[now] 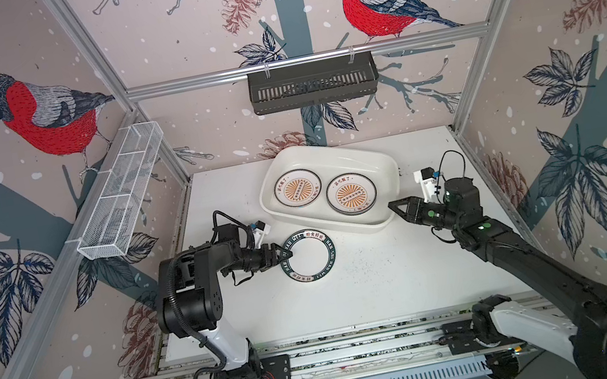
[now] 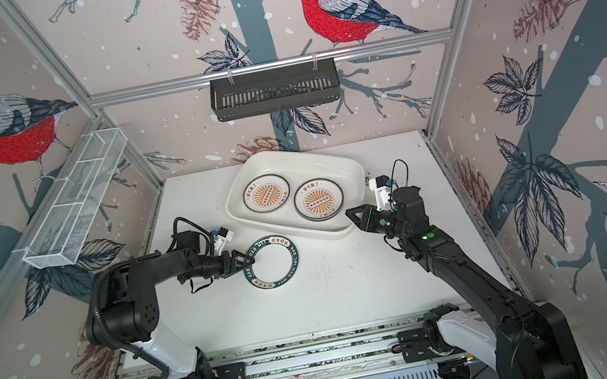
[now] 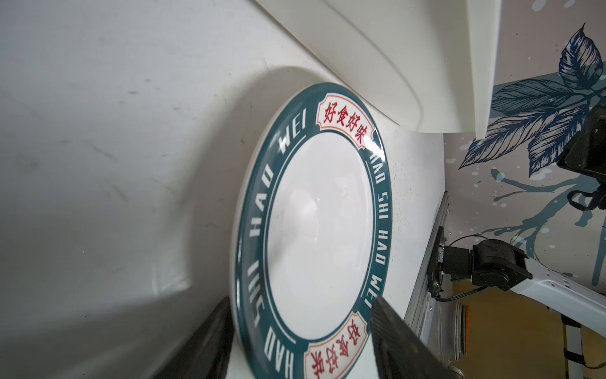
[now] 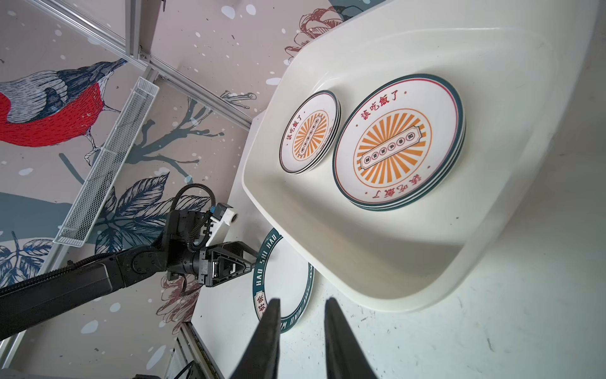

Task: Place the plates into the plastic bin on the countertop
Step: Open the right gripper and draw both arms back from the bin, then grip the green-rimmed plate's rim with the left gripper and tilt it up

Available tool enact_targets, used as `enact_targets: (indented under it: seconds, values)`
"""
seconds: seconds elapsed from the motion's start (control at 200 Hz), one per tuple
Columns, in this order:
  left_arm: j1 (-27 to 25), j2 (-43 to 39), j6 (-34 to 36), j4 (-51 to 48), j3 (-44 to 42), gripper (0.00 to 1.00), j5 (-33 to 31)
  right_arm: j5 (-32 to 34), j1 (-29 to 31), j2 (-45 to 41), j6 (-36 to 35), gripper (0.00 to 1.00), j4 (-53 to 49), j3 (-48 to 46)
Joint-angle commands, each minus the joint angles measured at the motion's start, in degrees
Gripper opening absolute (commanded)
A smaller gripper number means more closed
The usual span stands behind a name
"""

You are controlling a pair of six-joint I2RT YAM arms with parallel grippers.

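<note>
1. Evidently the left gripper (image 1: pixel 284 253) straddles the green-rimmed plate (image 1: pixel 310 256) at its rim, jaws parted, to pinch it.
2. That plate lies flat near the middle of the countertop (image 1: pixel 372 279), just beside the plastic bin (image 1: pixel 330 157).
3. The right gripper (image 1: pixel 393 206), narrowly parted and empty, hovers by the bin's corner, probably keeping clear.

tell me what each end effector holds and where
Left end effector straddles the rim of the green-rimmed plate; grip cannot be told. Right end effector holds nothing.

One green-rimmed plate (image 1: pixel 307 256) lies at the tips of the left gripper (image 1: pixel 284 253). One plastic bin (image 1: pixel 330 158) beside the right gripper (image 1: pixel 393 206) holds two plate stacks, near stack (image 1: pixel 351 193) and far stack (image 1: pixel 297 188), depths unclear. Two baskets hang well beyond: black basket (image 1: pixel 312 83), wire-mesh basket (image 1: pixel 121 193).
</note>
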Motion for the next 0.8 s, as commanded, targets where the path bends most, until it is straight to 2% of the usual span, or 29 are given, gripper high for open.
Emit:
enact_targets:
  seconds: [0.0, 0.25, 0.72, 0.796]
  values:
    - [-0.18, 1.55, 1.19, -1.53, -0.05, 0.64, -1.42, -0.64, 0.09, -0.17, 0.60, 0.26, 2.92, -0.33]
    - [-0.17, 3.02, 1.45, -1.28, 0.03, 0.53, -0.57, -0.94, 0.07, -0.20, 1.16, 0.26, 3.96, -1.13]
    - [-0.04, 4.70, 1.36, -1.27, 0.07, 0.24, 0.96, -1.08, 0.26, 0.58, 2.21, 0.26, 5.52, -1.83]
    - [-0.10, 4.61, 1.36, -1.28, 0.06, 0.23, 1.06, -1.00, 0.30, 0.59, 2.29, 0.26, 5.62, -1.83]
